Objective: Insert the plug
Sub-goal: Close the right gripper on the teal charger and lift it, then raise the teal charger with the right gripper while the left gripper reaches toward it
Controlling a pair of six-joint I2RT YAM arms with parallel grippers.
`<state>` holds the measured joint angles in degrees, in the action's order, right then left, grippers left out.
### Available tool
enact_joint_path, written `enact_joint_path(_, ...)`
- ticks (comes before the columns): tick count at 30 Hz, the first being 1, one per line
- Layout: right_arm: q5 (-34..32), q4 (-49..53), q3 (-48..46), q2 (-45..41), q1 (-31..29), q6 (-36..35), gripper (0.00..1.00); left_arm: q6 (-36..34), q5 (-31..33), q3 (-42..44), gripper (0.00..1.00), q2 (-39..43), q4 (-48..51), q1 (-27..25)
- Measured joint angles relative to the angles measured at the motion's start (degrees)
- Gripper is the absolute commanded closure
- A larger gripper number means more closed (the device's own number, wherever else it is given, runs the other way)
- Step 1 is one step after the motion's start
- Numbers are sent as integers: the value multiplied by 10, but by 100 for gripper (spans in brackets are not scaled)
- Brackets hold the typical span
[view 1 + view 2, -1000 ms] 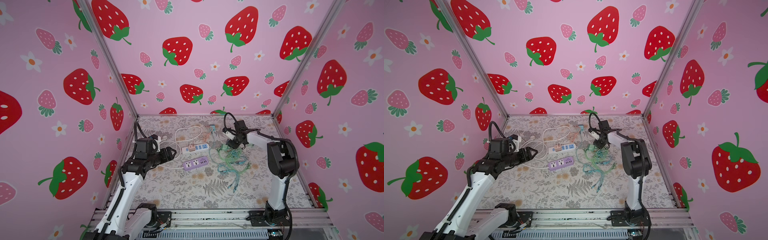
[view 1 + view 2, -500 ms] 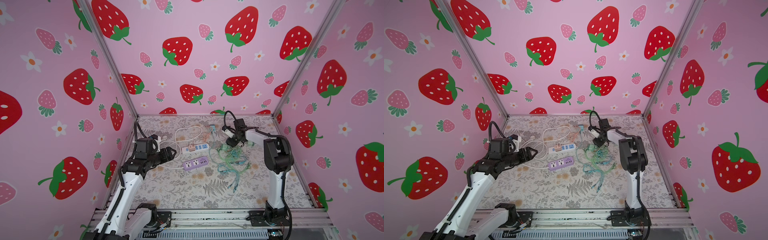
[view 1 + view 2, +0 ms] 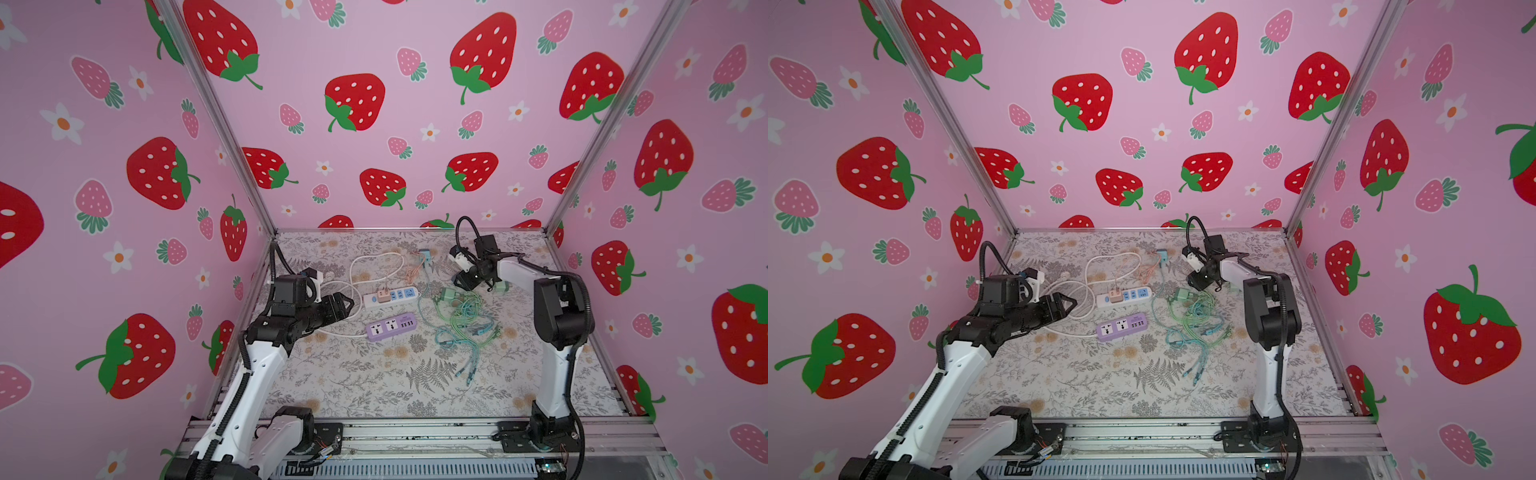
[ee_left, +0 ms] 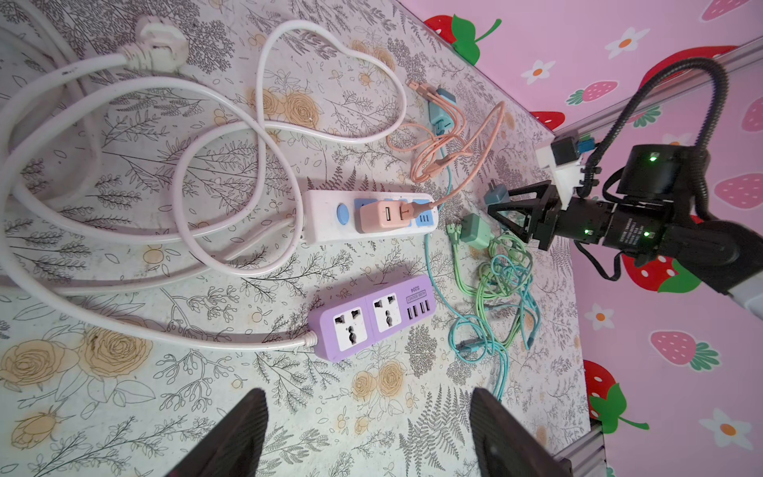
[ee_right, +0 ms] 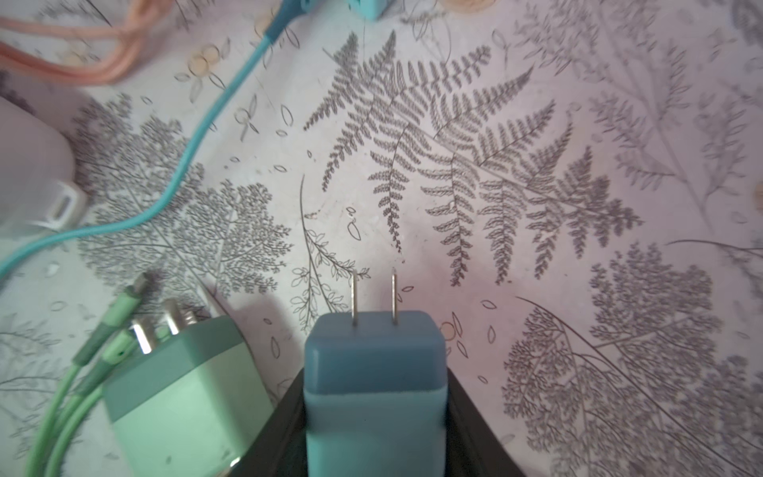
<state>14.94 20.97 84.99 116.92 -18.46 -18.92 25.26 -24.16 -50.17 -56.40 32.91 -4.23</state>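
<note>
Grasping step: right fingers (image 5: 285, 433) are clamping the blue plug (image 5: 373, 371) beside the green charger (image 5: 181, 392), left fingers (image 4: 243, 437) hanging wide open, empty; next is likely carrying it over and lining prongs with a purple strip (image 4: 371, 316) socket.

1. Bright, even light is seen; only soft shadows are cast on the mat (image 3: 374, 374).
2. A pink tint is seen in the right wrist view.
3. There, the green charger (image 5: 177, 384) and blue plug (image 5: 373, 371) are blurred.
</note>
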Motion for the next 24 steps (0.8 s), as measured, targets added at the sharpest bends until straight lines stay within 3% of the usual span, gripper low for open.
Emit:
enact_joint_path(10, 8, -44, 0, -176, -8, 44, 74, 1, -19, 0, 20, -2, -12, 0)
enact_joint_path(24, 43, -52, -8, -316, -36, 65, 73, 5, -70, -20, 20, -14, -34, 0)
